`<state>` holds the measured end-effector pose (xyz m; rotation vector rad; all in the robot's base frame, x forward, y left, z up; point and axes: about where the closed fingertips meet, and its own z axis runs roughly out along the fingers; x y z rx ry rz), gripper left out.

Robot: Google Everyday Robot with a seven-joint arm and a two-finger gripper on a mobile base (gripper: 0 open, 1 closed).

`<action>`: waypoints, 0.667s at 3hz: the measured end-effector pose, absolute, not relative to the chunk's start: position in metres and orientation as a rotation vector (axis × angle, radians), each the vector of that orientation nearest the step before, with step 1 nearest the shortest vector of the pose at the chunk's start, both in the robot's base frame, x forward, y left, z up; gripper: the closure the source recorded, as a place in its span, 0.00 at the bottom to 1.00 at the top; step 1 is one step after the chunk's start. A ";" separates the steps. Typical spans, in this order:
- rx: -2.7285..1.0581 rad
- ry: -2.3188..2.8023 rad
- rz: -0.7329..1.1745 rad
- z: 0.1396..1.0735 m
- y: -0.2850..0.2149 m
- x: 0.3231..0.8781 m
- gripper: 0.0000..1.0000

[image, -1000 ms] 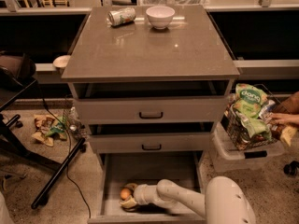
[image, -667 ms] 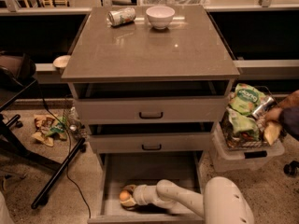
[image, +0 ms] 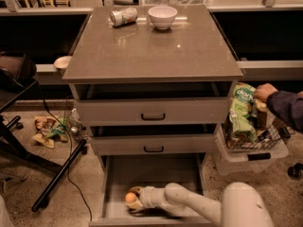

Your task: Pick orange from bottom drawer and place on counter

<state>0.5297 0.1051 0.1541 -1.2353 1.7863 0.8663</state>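
The orange (image: 130, 197) lies at the front left of the open bottom drawer (image: 156, 174), a plain grey box pulled out at the foot of the cabinet. My gripper (image: 133, 199) reaches into the drawer from the right on a white arm, and its fingers sit around the orange. The counter (image: 151, 46) is the glossy grey-brown top slab above. It carries a white bowl (image: 162, 17) and a tipped can (image: 123, 16) at its far edge.
Two shallower drawers with black handles (image: 153, 117) stand slightly open above the bottom one. A person's hand (image: 265, 92) reaches into a wire basket of snack bags (image: 244, 122) on the right. Black stand legs (image: 57, 174), cables and wrappers lie on the floor at left.
The gripper and orange stay at the front left of the bottom drawer. The person's hand at right has moved up and left onto the snack bags.
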 end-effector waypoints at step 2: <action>-1.222 1.747 0.796 0.210 0.063 0.516 1.00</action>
